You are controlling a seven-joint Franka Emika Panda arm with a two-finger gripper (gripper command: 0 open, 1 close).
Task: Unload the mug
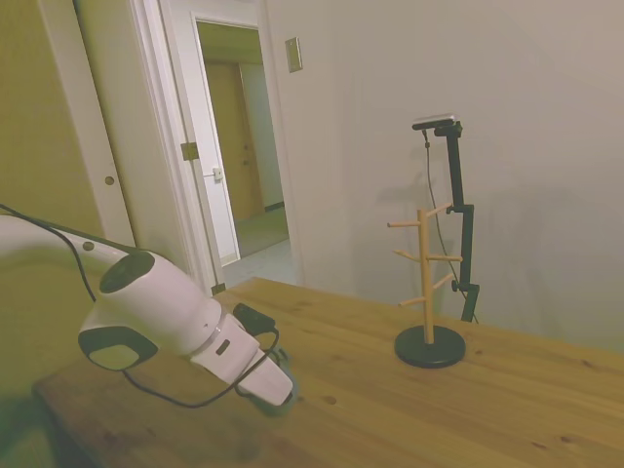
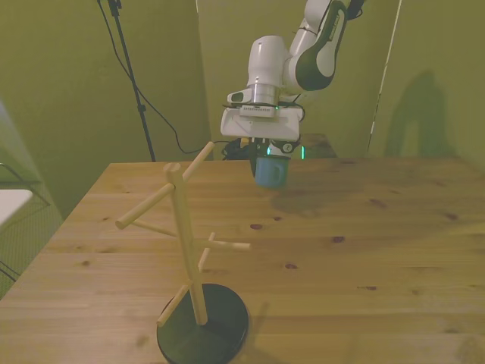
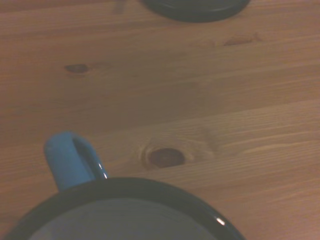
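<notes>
The light-blue mug hangs upright under my gripper, which is shut on its rim, far back on the wooden table. I cannot tell whether its bottom touches the wood. In the wrist view its dark rim and blue handle fill the near edge. In the side view my gripper is low over the table's left part, hiding the mug. The wooden peg rack stands apart, its pegs bare.
The rack rests on a black round base near the front edge, towards the front view's left. Its base also shows in the wrist view. An open doorway lies behind the table.
</notes>
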